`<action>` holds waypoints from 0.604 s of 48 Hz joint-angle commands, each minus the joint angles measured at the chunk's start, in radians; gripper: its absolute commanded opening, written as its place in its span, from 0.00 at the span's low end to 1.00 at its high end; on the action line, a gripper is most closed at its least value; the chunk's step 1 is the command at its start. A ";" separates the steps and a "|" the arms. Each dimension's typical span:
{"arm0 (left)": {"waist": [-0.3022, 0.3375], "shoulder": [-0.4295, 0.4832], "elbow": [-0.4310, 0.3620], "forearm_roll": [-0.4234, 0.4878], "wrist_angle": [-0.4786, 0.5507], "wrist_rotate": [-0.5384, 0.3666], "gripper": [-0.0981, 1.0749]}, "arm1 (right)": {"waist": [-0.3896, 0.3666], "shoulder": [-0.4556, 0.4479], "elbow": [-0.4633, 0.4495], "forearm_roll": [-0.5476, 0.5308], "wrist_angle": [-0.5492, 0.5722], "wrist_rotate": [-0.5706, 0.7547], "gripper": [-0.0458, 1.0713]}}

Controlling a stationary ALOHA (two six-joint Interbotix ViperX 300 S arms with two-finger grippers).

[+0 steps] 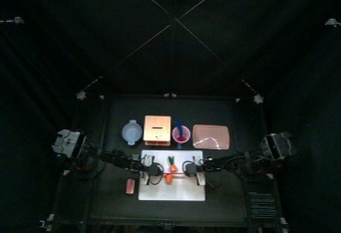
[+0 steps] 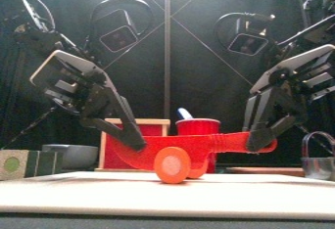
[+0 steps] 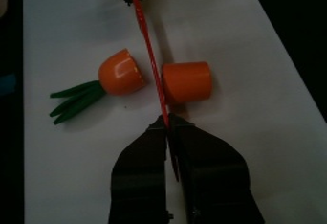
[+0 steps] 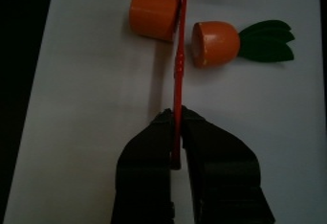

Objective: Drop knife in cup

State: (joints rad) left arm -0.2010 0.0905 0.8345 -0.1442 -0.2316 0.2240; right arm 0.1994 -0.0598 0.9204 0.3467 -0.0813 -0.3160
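Observation:
A thin red knife (image 3: 152, 65) stretches level between my two grippers, just above the white cutting board (image 1: 173, 191). My left gripper (image 3: 163, 123) is shut on one end and my right gripper (image 4: 177, 116) on the other. The blade (image 4: 179, 56) lies in the gap between two halves of an orange toy carrot: the plain half (image 3: 189, 79) and the half with green leaves (image 3: 120, 73). In the front view the knife (image 2: 197, 145) is behind the carrot's plain half. The cup (image 1: 181, 132) stands behind the board, apart from both grippers.
Along the table's back stand a pale grey-blue round dish (image 1: 132, 131), an orange box (image 1: 160, 127) and a pink-rimmed dish (image 1: 212, 134). A small orange piece (image 1: 130, 186) lies left of the white board. A metal padlock-like object (image 2: 318, 157) sits at front right.

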 commanded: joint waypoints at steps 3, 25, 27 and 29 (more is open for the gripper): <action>-0.003 -0.041 -0.005 0.008 0.006 0.005 0.41 | 0.005 -0.034 -0.015 -0.011 0.014 -0.006 0.23; 0.041 -0.227 -0.017 0.061 -0.038 0.005 0.43 | -0.061 -0.262 -0.041 -0.158 0.117 -0.002 0.23; 0.044 -0.230 -0.020 0.061 -0.051 0.006 0.43 | -0.061 -0.282 -0.041 -0.164 0.135 -0.002 0.23; 0.054 -0.227 -0.025 0.061 -0.064 0.008 0.44 | -0.064 -0.316 -0.041 -0.167 0.163 -0.005 0.23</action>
State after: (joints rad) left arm -0.1580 -0.1227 0.8452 -0.0874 -0.2638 0.2240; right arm 0.1365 -0.3191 0.9020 0.1871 0.0598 -0.3129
